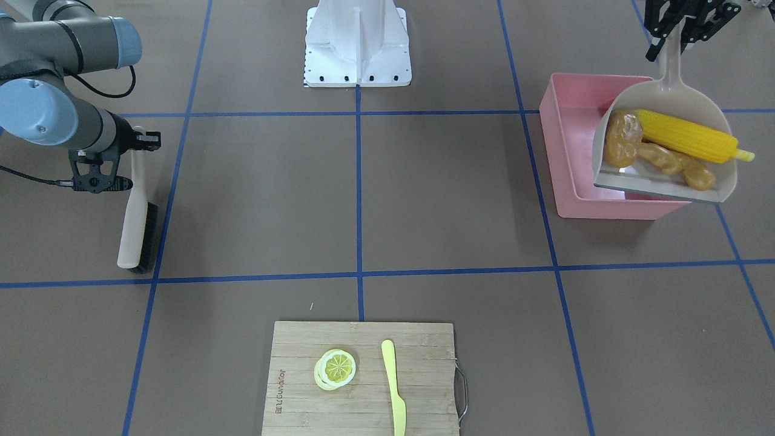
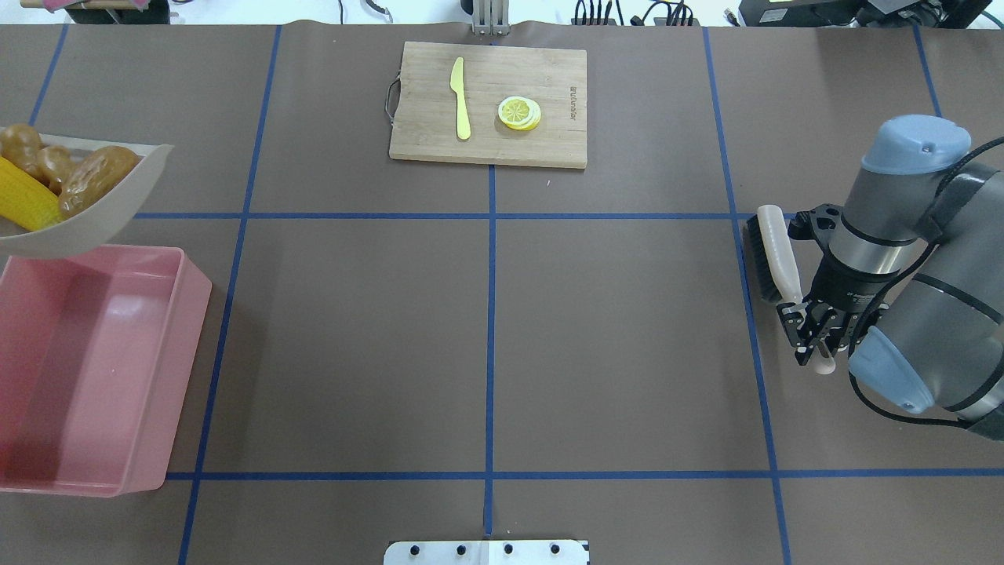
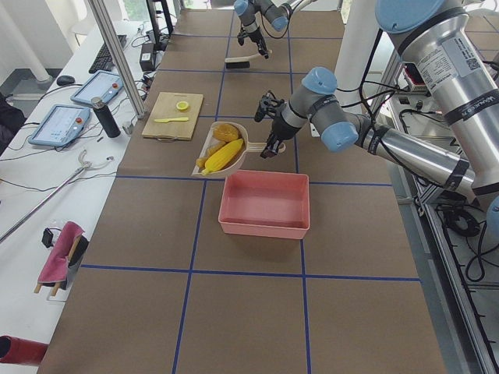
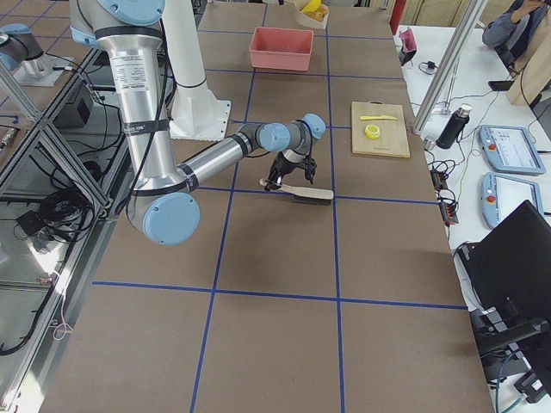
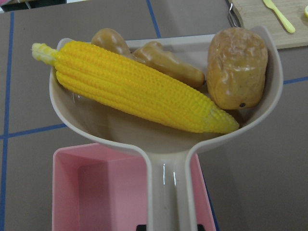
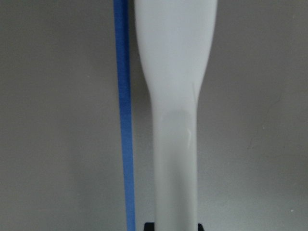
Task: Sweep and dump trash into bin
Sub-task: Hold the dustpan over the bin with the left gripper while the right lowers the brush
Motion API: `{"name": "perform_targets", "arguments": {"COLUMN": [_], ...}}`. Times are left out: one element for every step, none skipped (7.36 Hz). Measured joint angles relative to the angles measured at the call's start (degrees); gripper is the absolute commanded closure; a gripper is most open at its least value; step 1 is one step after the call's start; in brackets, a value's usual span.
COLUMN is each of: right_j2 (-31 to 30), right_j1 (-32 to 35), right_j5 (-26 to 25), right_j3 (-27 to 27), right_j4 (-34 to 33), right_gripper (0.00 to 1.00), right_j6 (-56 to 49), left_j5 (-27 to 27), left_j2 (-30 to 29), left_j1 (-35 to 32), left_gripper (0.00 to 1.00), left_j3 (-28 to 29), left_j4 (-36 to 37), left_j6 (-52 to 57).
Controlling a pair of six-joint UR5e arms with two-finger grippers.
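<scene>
Yellow corn cob [image 5: 139, 91] crosswise in dustpan [image 5: 163, 144]

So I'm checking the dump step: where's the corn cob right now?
The corn cob lies in the beige dustpan with the potato and ginger root, held by the left gripper above the pink bin, on the front-facing view's right.

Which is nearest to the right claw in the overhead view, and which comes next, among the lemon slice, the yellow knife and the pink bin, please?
1. Lemon slice: on the cutting board, nearest the right claw.
2. Yellow knife: on the same board, just beyond the lemon.
3. Pink bin: at the table's opposite end.
</scene>
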Motion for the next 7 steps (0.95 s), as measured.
{"name": "perform_targets", "arguments": {"right_j2": [0.0, 0.1, 0.4, 0.6, 0.9, 1.0, 1.0], "right_j1": [-0.2, -0.4, -0.6, -0.8, -0.9, -0.9, -0.9], "right_j5": [0.0, -0.1, -0.1, -0.1, -0.1, -0.1, -0.1], "right_j3": [-0.2, -0.4, -0.7, -1.1, -1.2, -1.3, -1.3], "right_j4": [0.0, 0.0, 0.0, 0.0, 0.0, 0.0, 0.0], "right_gripper": [1.00, 0.95, 0.85, 0.72, 0.54, 0.54, 0.54], "right_j6": [0.0, 0.1, 0.1, 0.1, 0.1, 0.1, 0.1], "left_j5": [-1.6, -3.0, -3.8, -4.1, -4.1, -4.2, -4.3], "left_j2": [0.3, 1.2, 2.5, 4.3, 6.6, 8.6, 10.3], "left_j1": [0.0, 0.0, 0.0, 0.0, 0.0, 0.0, 0.0], "left_gripper": [1.00, 1.00, 1.00, 1.00, 1.00, 1.00, 1.00], "left_j3": [-0.2, -0.3, -0.7, -1.3, -1.9, -2.2, -2.4], "left_j4": [1.4, 2.1, 2.4, 2.0, 1.0, -0.4, -1.7], "left_j6": [-1.2, -1.7, -1.9, -1.8, -1.5, -1.3, -1.2]}}
